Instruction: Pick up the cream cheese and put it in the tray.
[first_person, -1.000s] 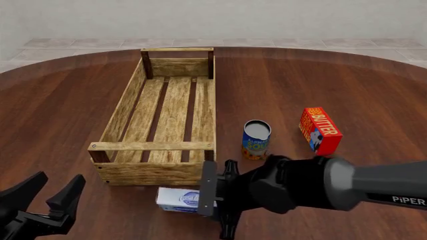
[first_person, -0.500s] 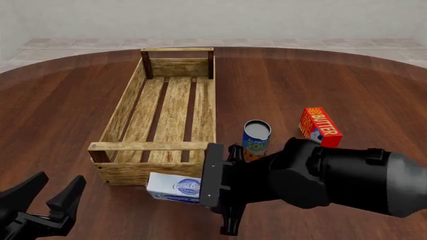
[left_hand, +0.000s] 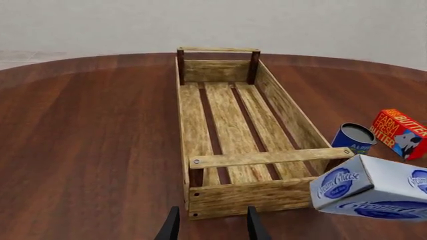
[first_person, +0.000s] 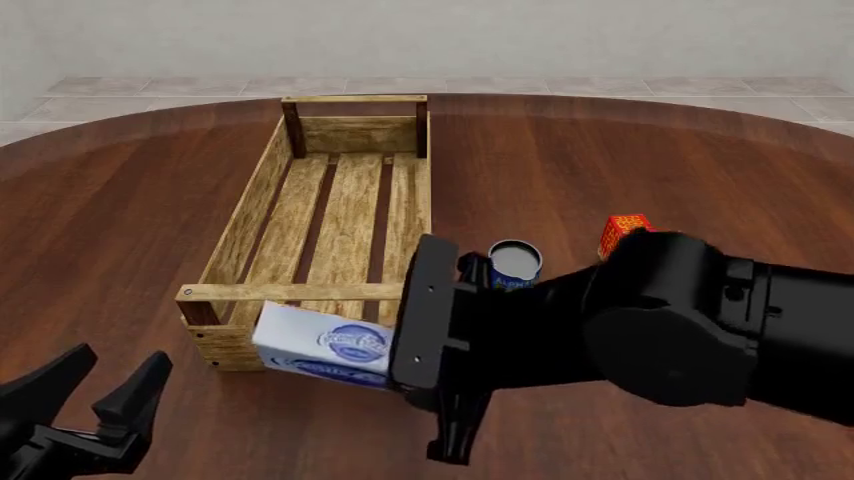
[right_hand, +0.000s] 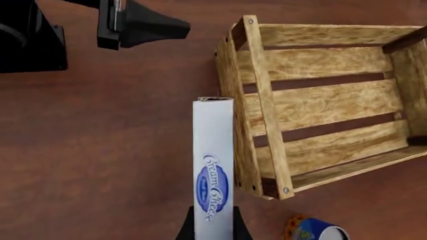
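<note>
The cream cheese (first_person: 324, 344), a white box with blue oval logos, hangs tilted above the table in front of the tray's near wall. My right gripper (first_person: 391, 357) is shut on its right end. In the right wrist view the cream cheese (right_hand: 213, 165) sits between the two fingers of that gripper (right_hand: 212, 226), alongside the tray's near rail (right_hand: 261, 90). The cream cheese (left_hand: 370, 192) also shows in the left wrist view, right of the tray (left_hand: 267, 157). The tray (first_person: 304, 292), a long light-wood slatted crate, holds nothing. My left gripper (first_person: 104, 398) stands open low at the near left, and its fingers frame the gripper's gap (left_hand: 212, 229).
A blue-and-yellow can (first_person: 514, 261) stands right of the tray and is partly hidden by my right arm. It also appears in both wrist views (left_hand: 353, 138) (right_hand: 312, 230). A red BUTTER box (first_person: 622, 225) (left_hand: 400, 132) lies farther right.
My right gripper has lifted the cream cheese off the table and carried it up and left toward the tray's near wall. The left gripper has not moved.
</note>
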